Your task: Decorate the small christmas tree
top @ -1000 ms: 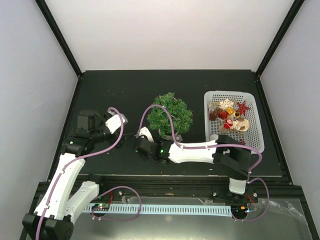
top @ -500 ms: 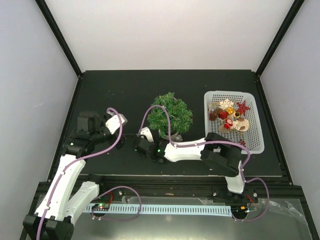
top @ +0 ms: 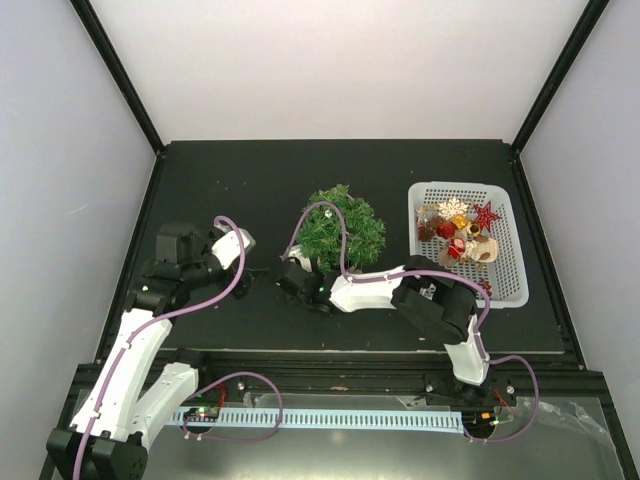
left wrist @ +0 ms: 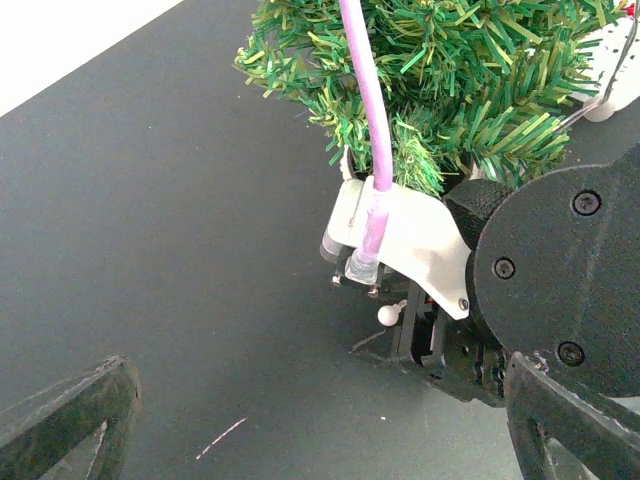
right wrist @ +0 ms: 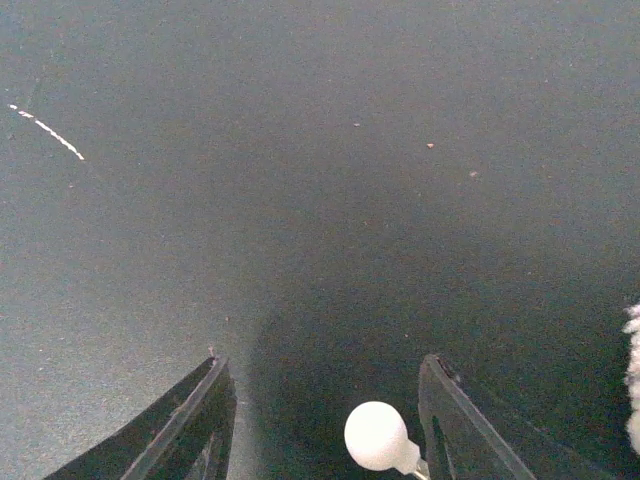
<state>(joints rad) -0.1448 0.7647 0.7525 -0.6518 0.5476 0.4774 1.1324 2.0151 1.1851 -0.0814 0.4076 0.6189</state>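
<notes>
Matte black table [top: 220, 170], bushy small christmas tree [top: 342, 228]; left gripper [left wrist: 310, 430] splayed, right gripper [right wrist: 322, 370] parted, white ball [right wrist: 375, 436] between.

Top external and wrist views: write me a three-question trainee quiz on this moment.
1. True or false: the white plastic mesh basket lies on the right arm's side of the small bushy green christmas tree.
2. What shows between the jaws of the right gripper? A) a small white ball; B) a red star; C) nothing.
3. Fill in: the jaws of the left gripper stand ___, with nothing between them.
Key: 1 true; 2 A; 3 open.
</notes>
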